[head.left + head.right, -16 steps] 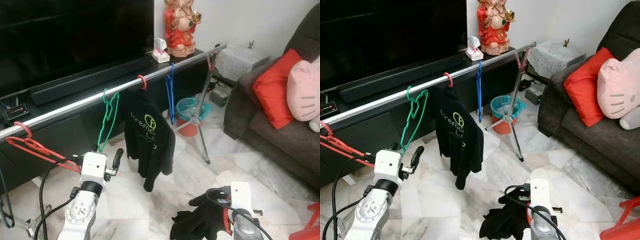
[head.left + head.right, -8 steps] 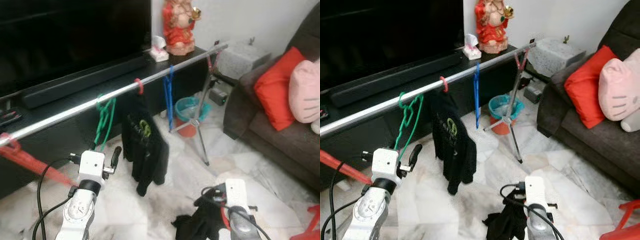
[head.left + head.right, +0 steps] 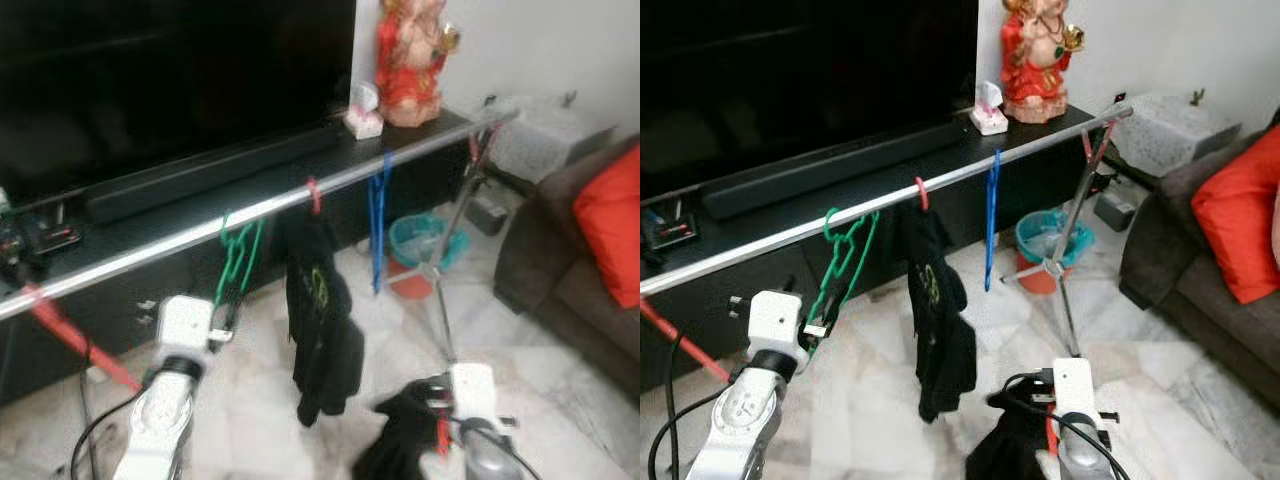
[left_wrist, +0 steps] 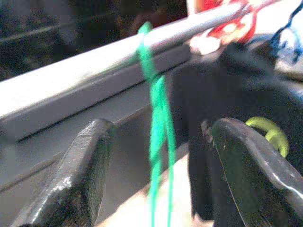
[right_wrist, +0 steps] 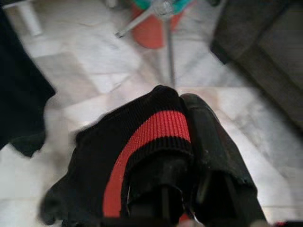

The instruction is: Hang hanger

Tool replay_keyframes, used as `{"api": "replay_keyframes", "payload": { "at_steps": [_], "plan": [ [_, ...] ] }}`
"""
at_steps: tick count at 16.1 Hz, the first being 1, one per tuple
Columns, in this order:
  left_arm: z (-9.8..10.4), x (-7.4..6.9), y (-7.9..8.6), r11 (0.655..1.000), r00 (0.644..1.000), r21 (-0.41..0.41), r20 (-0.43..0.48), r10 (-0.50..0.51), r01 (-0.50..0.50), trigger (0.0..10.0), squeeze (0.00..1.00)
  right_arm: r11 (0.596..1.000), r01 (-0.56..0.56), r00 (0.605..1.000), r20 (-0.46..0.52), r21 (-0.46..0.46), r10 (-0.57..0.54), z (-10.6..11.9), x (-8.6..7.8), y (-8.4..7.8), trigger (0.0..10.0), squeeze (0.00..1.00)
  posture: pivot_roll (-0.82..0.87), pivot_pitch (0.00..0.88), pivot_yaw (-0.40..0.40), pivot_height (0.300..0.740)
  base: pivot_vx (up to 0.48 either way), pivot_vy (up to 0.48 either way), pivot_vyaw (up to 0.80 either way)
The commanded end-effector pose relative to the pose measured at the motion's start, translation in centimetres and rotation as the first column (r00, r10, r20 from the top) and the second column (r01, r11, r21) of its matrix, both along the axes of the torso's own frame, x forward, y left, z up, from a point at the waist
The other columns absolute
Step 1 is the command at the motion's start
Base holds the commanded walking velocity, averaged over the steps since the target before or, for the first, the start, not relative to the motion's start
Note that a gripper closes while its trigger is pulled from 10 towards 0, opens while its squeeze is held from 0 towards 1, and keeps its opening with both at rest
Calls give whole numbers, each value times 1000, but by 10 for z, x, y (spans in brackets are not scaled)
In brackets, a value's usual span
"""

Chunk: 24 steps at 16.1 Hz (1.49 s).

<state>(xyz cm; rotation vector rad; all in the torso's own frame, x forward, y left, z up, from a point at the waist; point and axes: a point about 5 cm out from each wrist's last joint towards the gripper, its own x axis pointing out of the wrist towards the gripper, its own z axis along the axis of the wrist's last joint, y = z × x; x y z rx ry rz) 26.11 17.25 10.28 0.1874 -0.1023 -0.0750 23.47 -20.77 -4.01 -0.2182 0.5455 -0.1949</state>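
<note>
The left end effector (image 4: 156, 175), fingers spread around the green hanger (image 4: 158, 123), should pinch gently, keeping its hook on the rail (image 3: 940, 185).

- Four hangers were counted on one metal rail (image 3: 940, 185): a green hanger (image 3: 845, 262), a red hook (image 3: 922, 192) carrying a black garment (image 3: 940, 330), a blue hanger (image 3: 991, 220), and a red hanger (image 3: 670, 335) at the rail's left end.
- One more black garment with a red stripe (image 5: 151, 142) was seen.
- Two grippers were seen: the left gripper (image 4: 156, 179) and the right gripper (image 5: 189, 189).
- One red statue (image 3: 1038, 50), one soundbar (image 3: 840, 165), one orange-red bucket (image 3: 1045, 235) and one red cushion (image 3: 1240, 215) were counted.
</note>
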Motion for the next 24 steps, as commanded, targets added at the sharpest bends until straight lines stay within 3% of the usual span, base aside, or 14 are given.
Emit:
{"api": "replay_keyframes", "payload": {
  "at_steps": [1, 8, 13, 19, 24],
  "plan": [
    [2, 0, 7, 1000, 1000, 7, 3, 22, -22, 10000, 0, 1000, 3, 1000, 21, 14, -3, 3, 4, 4, 10000, 0, 118, 0, -20, 740, 311, 0, 0],
    [0, 0, 9, 1000, 1000, 13, -21, 9, -9, 10000, 0, 1000, 12, 1000, 14, 18, -12, 1, 2, 4, 10000, 0, 124, 0, -24, 740, 310, 0, 0],
    [-9, -5, 7, 997, 988, 63, -149, -38, 48, 10000, 0, 1000, 10, 1000, 13, 23, -10, 1, 3, 5, 10000, 0, 127, 0, -28, 740, 0, 0, 0],
    [-4, 12, -11, 992, 966, 44, -234, -107, 120, 10000, 0, 1000, 12, 1000, 14, 28, -13, 2, 5, 5, 10000, 0, 120, 0, -30, 740, 0, 0, 0],
    [-15, 21, -23, 983, 933, 106, -343, -107, 152, 10000, 0, 1000, 11, 1000, 10, 29, -11, 2, 4, 4, 10000, 0, 117, 0, -36, 740, 0, 0, 0]
  ]
}}
